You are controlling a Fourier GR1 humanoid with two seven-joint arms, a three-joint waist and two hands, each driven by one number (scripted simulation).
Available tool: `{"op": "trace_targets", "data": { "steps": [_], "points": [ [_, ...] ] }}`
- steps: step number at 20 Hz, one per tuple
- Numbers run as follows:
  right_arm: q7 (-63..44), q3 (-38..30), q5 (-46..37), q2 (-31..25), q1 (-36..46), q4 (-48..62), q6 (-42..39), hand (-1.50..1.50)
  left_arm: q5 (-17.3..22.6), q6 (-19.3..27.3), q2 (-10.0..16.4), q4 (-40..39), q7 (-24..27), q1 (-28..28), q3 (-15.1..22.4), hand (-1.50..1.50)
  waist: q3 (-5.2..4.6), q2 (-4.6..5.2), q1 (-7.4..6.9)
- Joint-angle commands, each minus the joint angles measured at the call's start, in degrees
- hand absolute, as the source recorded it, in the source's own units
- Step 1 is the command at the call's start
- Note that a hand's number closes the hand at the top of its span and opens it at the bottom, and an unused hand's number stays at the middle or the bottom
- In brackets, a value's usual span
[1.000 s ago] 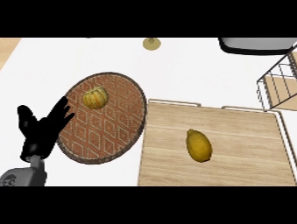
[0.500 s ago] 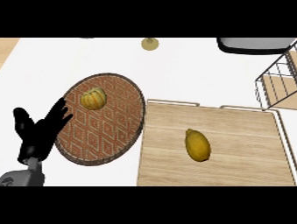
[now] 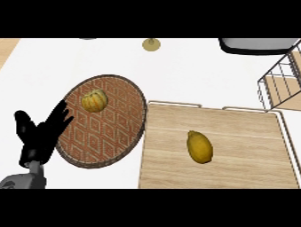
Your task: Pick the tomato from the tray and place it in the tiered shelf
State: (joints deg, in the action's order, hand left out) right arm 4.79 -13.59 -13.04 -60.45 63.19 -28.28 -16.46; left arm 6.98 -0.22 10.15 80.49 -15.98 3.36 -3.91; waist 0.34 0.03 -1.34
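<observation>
Fingers of my left hand are spread wide and hold nothing, down at the low left, over the edge of the round woven plate. The tomato, a yellow oval one, lies on the wooden tray, well apart from that hand. The tiered shelf stands past the tray, top right. I think nothing is done yet: grabbing, carrying and putting down are all left. My right hand does not show.

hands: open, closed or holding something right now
Left hand: open, holding nothing.
Right hand: not in view.
</observation>
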Motion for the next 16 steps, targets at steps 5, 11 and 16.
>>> {"op": "trace_targets", "data": {
  "steps": [5, 11, 16],
  "points": [
    [-4.51, -8.02, 7.37, 0.22, 5.17, 5.88, -2.2, -1.5, -0.94, 1.54, -1.38, -1.42, -4.66, 1.22, 1.25, 0.0, -0.3, 0.31, 0.43],
    [-8.98, -13.27, 10.85, -1.77, 8.26, 8.22, 4.86, -1.5, 0.56, -1.87, 1.18, -4.78, -0.22, 0.11, -1.48, 0.0, -0.35, 0.51, 0.32],
    [-6.86, -13.91, 8.76, -8.55, 5.09, 10.43, 9.28, -1.5, -1.41, 1.04, -1.15, -3.0, -1.63, 1.15, 0.44, 0.0, -0.24, 0.79, 0.29]
  ]
}}
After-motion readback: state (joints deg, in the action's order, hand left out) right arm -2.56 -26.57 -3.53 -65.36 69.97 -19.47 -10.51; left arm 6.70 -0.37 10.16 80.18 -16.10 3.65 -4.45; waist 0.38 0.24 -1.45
